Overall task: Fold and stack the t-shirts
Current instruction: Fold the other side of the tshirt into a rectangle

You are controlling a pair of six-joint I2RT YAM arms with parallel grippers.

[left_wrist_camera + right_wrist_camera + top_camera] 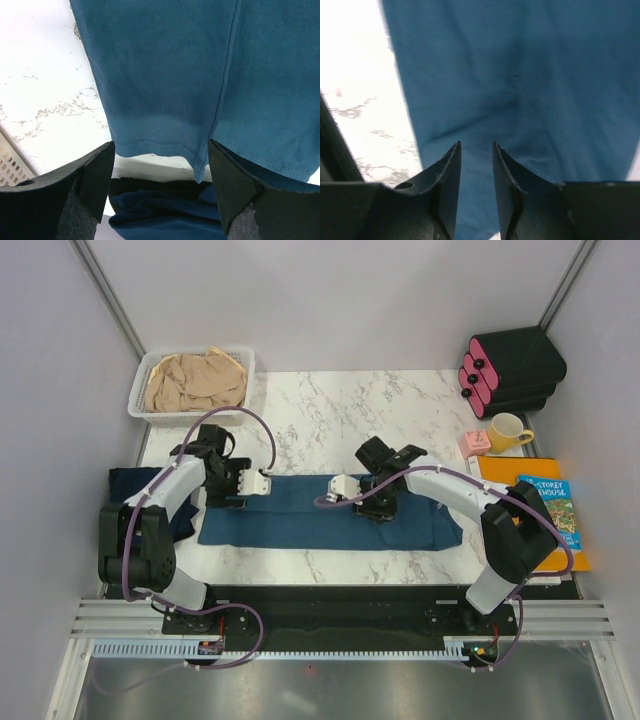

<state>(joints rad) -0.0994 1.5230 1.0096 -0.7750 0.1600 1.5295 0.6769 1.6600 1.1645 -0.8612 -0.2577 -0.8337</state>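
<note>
The teal-blue t-shirt (pixel 330 520) lies folded in a long flat strip across the front of the marble table. My left gripper (pixel 222 492) hangs over its left end with the jaws wide open and empty; in the left wrist view the gripper (pixel 160 145) frames the shirt's stitched hem (pixel 160 147). The dark navy t-shirt (pixel 130 488) lies bunched at the table's left edge, and also shows in the left wrist view (pixel 160 210). My right gripper (pixel 378 506) is over the middle of the teal shirt (pixel 520 75), jaws (pixel 476 144) a narrow gap apart, holding nothing. The beige-tan t-shirt (pixel 195 380) lies crumpled in the basket.
The white slotted basket (pixel 138 390) stands at the back left. At the right are a yellow mug (pixel 508 430), a pink block (pixel 474 443), a black chest with pink drawers (pixel 510 370) and a book (pixel 555 505). Bare marble (pixel 330 420) lies behind the shirt.
</note>
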